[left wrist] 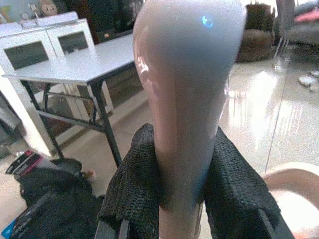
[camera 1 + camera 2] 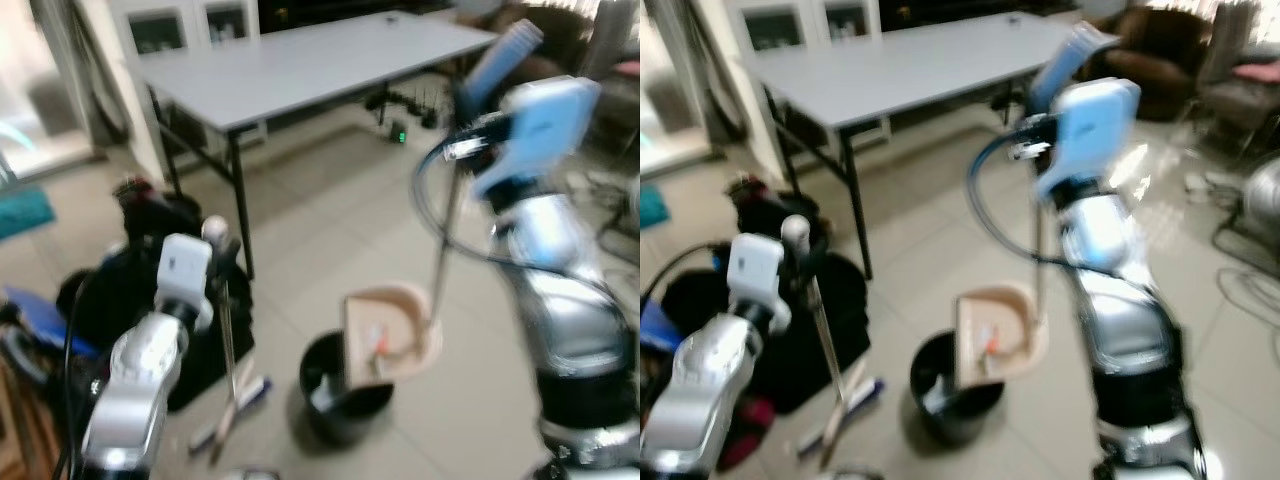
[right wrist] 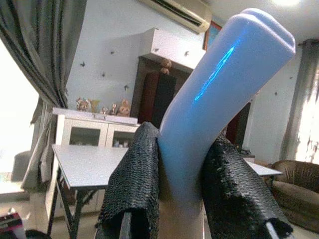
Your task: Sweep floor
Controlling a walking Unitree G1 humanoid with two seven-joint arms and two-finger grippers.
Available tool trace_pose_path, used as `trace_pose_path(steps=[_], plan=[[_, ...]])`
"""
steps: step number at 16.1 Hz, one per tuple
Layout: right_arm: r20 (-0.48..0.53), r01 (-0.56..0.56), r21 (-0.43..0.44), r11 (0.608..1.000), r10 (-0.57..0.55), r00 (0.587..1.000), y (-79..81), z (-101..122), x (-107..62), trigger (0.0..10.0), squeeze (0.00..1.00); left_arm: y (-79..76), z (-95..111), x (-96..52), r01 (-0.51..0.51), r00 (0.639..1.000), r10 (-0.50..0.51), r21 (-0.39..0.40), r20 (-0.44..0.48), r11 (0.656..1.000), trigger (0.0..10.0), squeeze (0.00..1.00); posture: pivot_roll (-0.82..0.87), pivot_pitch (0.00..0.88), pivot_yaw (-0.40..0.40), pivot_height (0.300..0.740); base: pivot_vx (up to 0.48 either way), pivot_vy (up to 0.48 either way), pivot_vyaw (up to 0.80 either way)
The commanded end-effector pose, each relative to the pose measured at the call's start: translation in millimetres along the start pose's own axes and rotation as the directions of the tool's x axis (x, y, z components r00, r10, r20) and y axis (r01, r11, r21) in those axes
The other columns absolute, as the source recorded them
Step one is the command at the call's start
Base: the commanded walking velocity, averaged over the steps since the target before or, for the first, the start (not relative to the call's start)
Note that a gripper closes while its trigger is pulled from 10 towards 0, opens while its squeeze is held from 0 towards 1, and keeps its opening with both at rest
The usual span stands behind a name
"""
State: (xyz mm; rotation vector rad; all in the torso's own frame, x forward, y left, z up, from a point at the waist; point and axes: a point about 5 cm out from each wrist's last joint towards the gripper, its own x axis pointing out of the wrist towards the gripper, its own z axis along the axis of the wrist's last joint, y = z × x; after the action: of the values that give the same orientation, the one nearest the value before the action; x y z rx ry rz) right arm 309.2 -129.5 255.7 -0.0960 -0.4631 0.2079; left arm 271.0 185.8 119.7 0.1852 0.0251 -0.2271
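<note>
Black bin (image 2: 340,395): on floor. Right gripper (image 3: 192,194) pinching blue dustpan handle (image 3: 219,94), pink dustpan (image 2: 392,332) tipped over bin. Left gripper (image 1: 184,199) pinching broom handle (image 1: 187,89), beside bin.

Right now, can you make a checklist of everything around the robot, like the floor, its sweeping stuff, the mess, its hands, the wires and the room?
Surface: beige tiled floor.
Job's things: pale pink plastic dustpan tipped over round black bin; broom with pale pink handle.
Clutter: black bags on floor.
Grippers: left end effector shut on broom; right end effector shut on blue dustpan handle.
Cables: black cable looping off right arm.
Surroundings: long grey folding table, white cabinet.
</note>
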Motion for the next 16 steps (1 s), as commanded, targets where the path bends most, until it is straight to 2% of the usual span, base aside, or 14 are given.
trace_pose_path(steps=[1,2,5,11,13,16], plan=[[0.059,-0.007,-0.044,0.999,0.010,0.998,3.8,6.9,2.5,10.0,0.00,2.4,9.4,3.1,0.001,0.999,-0.002,0.031,0.037,1.000,10.0,0.00,0.03,0.000,0.007,0.740,0.000,0.000,0.00],[0.067,-0.022,-0.101,0.995,0.029,0.997,9.5,3.5,3.0,10.0,0.00,2.3,9.5,3.4,0.002,0.999,-0.004,0.031,0.037,1.000,10.0,0.00,0.03,0.000,0.008,0.740,0.000,0.000,0.00],[0.103,-0.032,-0.098,0.995,0.042,0.994,24.4,-4.9,5.5,10.0,0.00,2.8,9.9,3.1,0.006,0.999,-0.007,0.033,0.035,0.999,10.0,0.00,0.06,0.000,0.009,0.740,0.000,0.000,0.00],[0.171,0.004,-0.103,0.995,0.013,0.985,26.4,-11.2,10.5,10.0,0.00,13.9,6.3,-9.8,-0.006,1.000,0.005,0.057,0.009,0.998,10.0,0.00,0.12,0.070,0.037,0.740,0.000,0.000,0.00],[0.188,-0.020,-0.099,0.995,0.039,0.981,32.6,-15.3,11.0,10.0,0.00,16.6,6.3,-13.4,-0.006,1.000,0.006,0.065,0.006,0.998,10.0,0.00,0.13,0.090,0.043,0.740,0.000,0.000,0.00],[0.235,-0.085,-0.149,0.985,0.119,0.965,51.1,-18.9,13.3,10.0,0.00,23.7,4.7,-19.6,-0.019,1.000,0.020,0.081,-0.009,0.997,10.0,0.00,0.16,0.118,0.040,0.740,0.000,0.000,0.00]])
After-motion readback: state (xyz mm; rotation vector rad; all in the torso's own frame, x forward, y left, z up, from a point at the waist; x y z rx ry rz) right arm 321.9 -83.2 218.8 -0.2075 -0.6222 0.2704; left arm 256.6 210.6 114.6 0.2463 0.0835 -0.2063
